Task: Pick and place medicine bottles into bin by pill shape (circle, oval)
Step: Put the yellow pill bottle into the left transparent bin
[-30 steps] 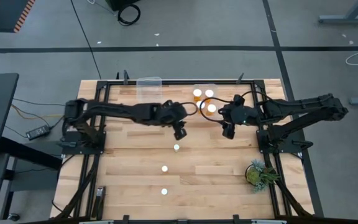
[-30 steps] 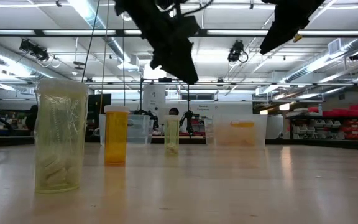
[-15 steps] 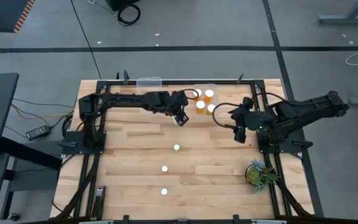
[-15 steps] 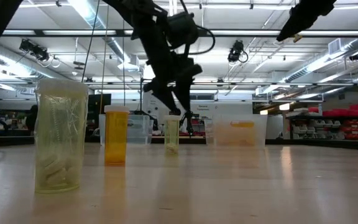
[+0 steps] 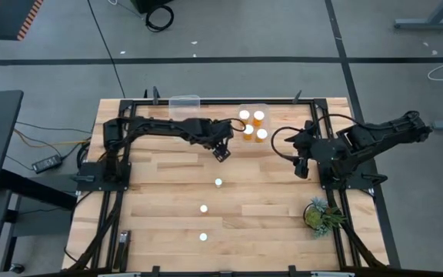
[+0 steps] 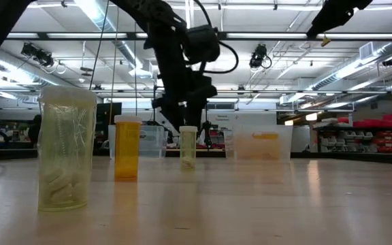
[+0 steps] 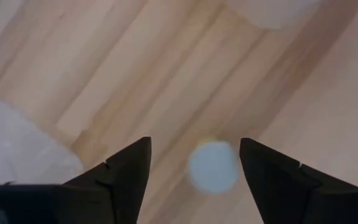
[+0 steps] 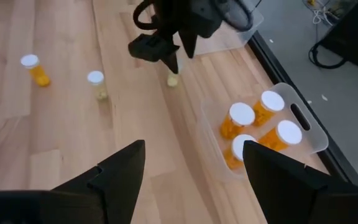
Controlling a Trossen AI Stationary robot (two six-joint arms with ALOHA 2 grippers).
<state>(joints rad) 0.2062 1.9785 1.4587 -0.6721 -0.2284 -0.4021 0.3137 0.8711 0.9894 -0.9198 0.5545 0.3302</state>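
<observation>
Amber and pale yellow see-through plastic is what the small medicine bottles with round white caps are made of. Four of them are left standing on the wooden desk [image 5: 160,200], in a row down its middle.

The narrow pale bottle [image 5: 218,182] nearest the far edge is the one being worked on. A second ago the left gripper [image 5: 221,152] was held high and its fingers were partly closed. Now it has been lowered to just above this bottle's cap [image 7: 213,167], and its fingers have been spread wide, with nothing held. In the left wrist view the cap is seen between the two dark fingers [image 7: 123,171], a little nearer one of them. So a grab of this bottle seems to be getting ready, but nothing has been touched yet.

The right gripper [image 5: 302,166] has been pulled back from the bins toward the right edge of the desk. It is open and empty.

Four orange bottles are already held in the clear plastic bin [image 5: 254,106] at the far edge, right of the middle. Another clear bin [image 5: 184,101] is set at the far edge too, left of the first.

The pale bottle [image 6: 188,146] is upright, thin and light-looking. The shape of its pills cannot be told.
</observation>
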